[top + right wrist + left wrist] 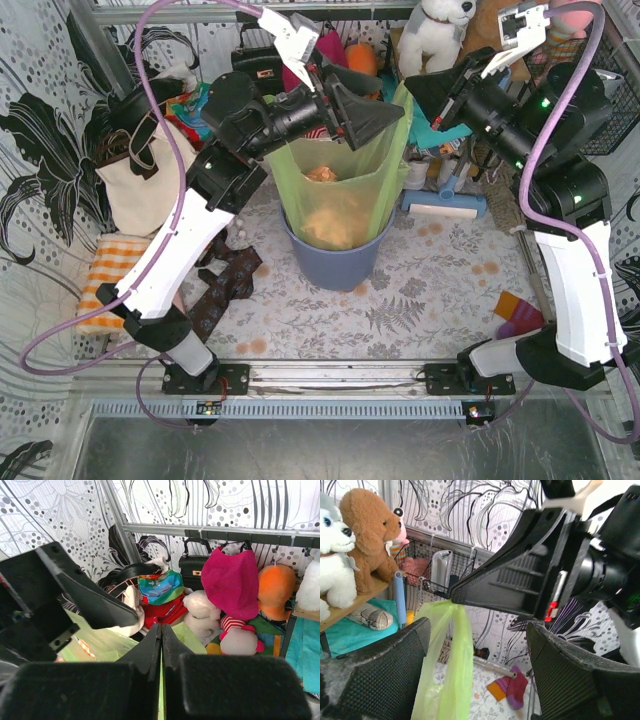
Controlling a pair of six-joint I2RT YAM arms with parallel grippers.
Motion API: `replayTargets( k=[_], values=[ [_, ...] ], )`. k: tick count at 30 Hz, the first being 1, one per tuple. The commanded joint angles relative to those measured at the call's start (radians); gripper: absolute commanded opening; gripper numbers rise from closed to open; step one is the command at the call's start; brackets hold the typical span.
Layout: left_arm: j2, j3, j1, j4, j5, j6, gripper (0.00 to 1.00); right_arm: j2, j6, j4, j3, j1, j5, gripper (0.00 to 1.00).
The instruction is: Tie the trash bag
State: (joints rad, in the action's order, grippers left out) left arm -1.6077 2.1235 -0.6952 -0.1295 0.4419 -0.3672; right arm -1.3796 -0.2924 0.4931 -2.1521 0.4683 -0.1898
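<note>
The lime-green trash bag [345, 185] stands in the round blue-grey bin [335, 268], with brown paper waste showing through it. My right gripper [410, 88] is shut on the bag's upper right rim and holds it stretched upward. In the right wrist view a thin green strip of bag [100, 642] runs between the closed fingers of the right gripper [161, 627]. My left gripper [385, 98] is open just left of that pinched edge. In the left wrist view the raised bag strip [455, 655] hangs between the spread jaws of the left gripper [477, 630], nearer the left finger [385, 670].
A cream tote bag [135, 185] lies at the left, with a dark patterned cloth [225, 285] and an orange striped cloth [105, 280] below it. A lint roller [445, 207] lies right of the bin. Coloured socks [515, 315] lie at right. Plush toys [435, 30] line the back.
</note>
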Motion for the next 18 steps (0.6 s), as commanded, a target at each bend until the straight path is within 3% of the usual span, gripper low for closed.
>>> replayTargets(
  k=[1,8,18],
  values=[
    [-0.010,0.004,-0.007,0.059,0.073,0.101,0.87,0.035,-0.017,-0.031,-0.023,0.000,-0.028,0.00],
    [-0.029,-0.045,-0.007,0.143,0.078,0.127,0.93,0.045,-0.017,-0.030,-0.019,-0.001,-0.036,0.00],
    [-0.115,0.026,-0.007,0.176,0.091,0.092,0.96,0.044,-0.020,-0.023,-0.015,0.000,-0.049,0.00]
  ],
)
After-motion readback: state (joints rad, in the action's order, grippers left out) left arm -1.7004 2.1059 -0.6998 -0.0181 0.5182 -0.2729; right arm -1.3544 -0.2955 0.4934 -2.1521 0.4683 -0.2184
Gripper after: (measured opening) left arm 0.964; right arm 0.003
